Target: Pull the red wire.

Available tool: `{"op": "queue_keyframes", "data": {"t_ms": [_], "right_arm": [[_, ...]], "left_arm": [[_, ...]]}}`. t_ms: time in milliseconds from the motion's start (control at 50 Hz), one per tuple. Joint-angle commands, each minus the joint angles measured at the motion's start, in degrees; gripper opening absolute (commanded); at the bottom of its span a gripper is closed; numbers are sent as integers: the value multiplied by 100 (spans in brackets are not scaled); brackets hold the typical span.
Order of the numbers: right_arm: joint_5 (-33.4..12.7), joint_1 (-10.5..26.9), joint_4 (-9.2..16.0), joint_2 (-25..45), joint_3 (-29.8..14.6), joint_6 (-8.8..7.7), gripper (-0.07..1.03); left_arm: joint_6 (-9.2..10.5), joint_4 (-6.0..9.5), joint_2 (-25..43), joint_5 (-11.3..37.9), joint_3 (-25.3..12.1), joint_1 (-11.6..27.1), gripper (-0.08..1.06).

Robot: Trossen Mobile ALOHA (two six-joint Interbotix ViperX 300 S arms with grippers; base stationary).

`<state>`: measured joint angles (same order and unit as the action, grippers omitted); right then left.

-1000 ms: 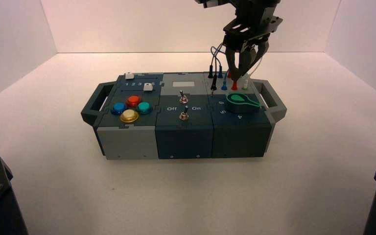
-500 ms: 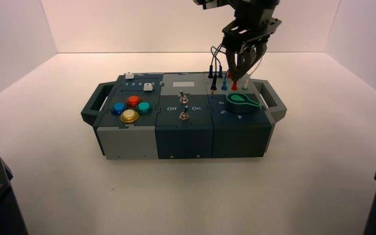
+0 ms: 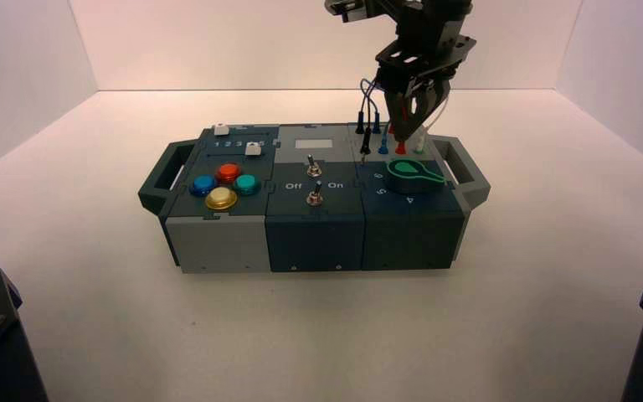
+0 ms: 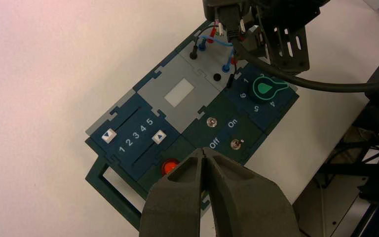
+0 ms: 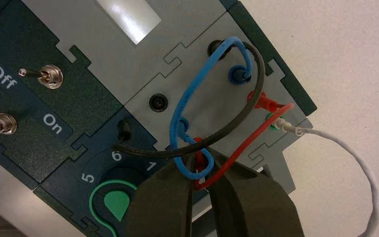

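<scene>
1. The box (image 3: 314, 197) sat on the pale surface (image 3: 301, 335), around the middle of the high view.
2. The red wire (image 5: 249, 141) was at the box's upper right in the high view. In the right wrist view it arched from a red plug right of centre to another red plug just below the centre.
3. The right gripper (image 5: 202, 154) came in from the top right of the high view, its tips down at the nearer red plug. Its jaws were nearly together, with only a narrow gap, closed on that plug of the red wire.
4. The blue lead (image 5: 183, 106) looped close by, passing in front of the gripper's tips in the right wrist view. The black lead (image 5: 234, 123) curved across the middle of that view, one end hanging loose left of centre.
5. The white lead (image 5: 345, 147) ran off towards that view's lower right.
6. The left gripper (image 4: 203, 150) waited at the bottom centre of its own wrist view, fingertips together and holding nothing.
</scene>
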<state>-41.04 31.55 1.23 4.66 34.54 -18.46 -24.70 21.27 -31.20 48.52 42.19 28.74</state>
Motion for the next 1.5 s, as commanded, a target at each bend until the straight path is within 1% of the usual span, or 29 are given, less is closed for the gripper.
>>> {"op": "queue_keyframes", "data": {"t_ms": [20, 380, 640, 680, 800, 920, 980, 1060, 1100, 1120, 1140, 1200, 1320, 1420, 1460, 1500], "right_arm": [[-62, 35, -18, -246, -176, -35, -3], [-334, 35, -9, -589, -246, -79, -2], [-738, 105, 79, -721, -211, -88, -2], [-809, 167, 158, -791, -176, -88, -2], [-888, 272, 272, -896, -132, -97, -1], [-1037, 308, 360, -949, -123, -88, 4], [-1099, 308, 360, -958, -123, -88, 7], [-1178, 308, 360, -958, -105, -70, 18], [-1239, 308, 378, -958, -88, -53, 25], [-1239, 308, 378, -958, -88, -53, 25], [-1345, 308, 396, -967, -70, -18, 34], [-1494, 308, 422, -993, -44, 18, 40], [-1538, 308, 439, -1169, 53, 26, 40], [-1538, 308, 439, -1397, 141, 70, 40], [-1538, 299, 439, -1591, 229, 105, 40], [-1538, 290, 439, -1635, 246, 105, 40]], "left_arm": [[0, 18, -35, -35, -70, 9, -4], [26, 18, -35, -35, -70, 9, -3], [53, 18, -35, -35, -79, 9, -4], [53, 18, -35, -35, -79, 9, -3], [62, 18, -35, -53, -70, 9, -4], [62, 18, -35, -44, -79, 9, -3], [62, 18, -35, -53, -88, 9, -4], [62, 18, -26, -44, -97, -18, -3], [62, 18, -35, -53, -88, -26, -4], [62, 18, -35, -53, -88, -26, -4], [62, 18, -26, -53, -97, -53, -3], [62, 18, -18, -44, -97, -70, -4], [62, 18, -18, -44, -88, -70, -3], [62, 9, -9, -53, -70, -70, -3], [62, 9, 0, -44, -70, -70, -3], [62, 9, -9, -44, -70, -70, -3]]}}
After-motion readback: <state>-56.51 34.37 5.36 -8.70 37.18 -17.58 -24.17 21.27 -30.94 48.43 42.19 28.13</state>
